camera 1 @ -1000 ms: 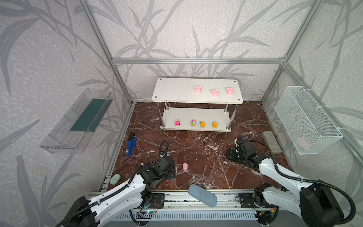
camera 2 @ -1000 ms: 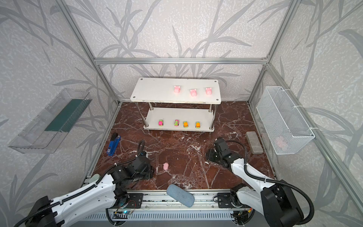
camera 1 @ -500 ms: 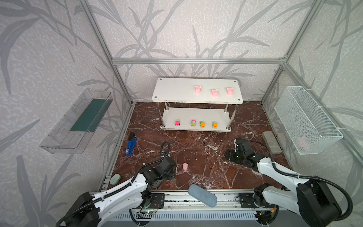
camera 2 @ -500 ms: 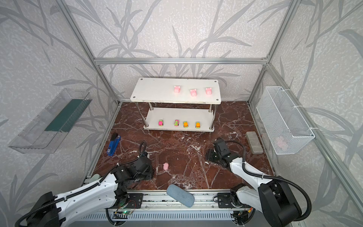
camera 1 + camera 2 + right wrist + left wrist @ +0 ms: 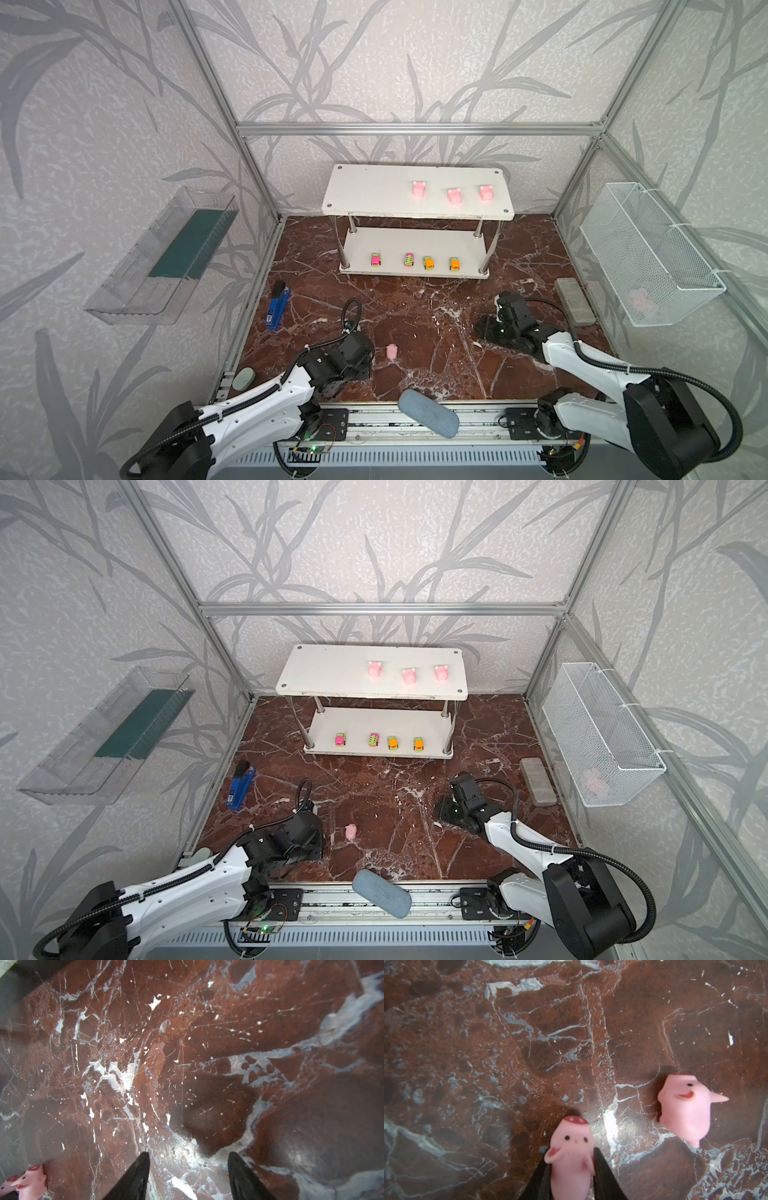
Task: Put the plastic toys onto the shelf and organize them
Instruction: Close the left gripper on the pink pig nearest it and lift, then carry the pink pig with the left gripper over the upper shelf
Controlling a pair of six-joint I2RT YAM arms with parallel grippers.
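1. A matte, rounded pale-pink pig figure [image 5: 571,1147] is gripped between the black tapered jaws of the left gripper [image 5: 571,1158], which appear pressed against its flanks.
2. A second pink pig [image 5: 391,351], smooth and pointed-eared, is seen lying on its side nearby on the glossy, white-veined red-brown marble desk [image 5: 436,316].
3. The right gripper [image 5: 189,1154] is held over bare desk, its jaws apart and empty.
4. On the white two-tier shelf [image 5: 374,191], three more pigs [image 5: 454,195] are set on the flat top board, and four tiny cars [image 5: 428,263] are lined up on the lower board.
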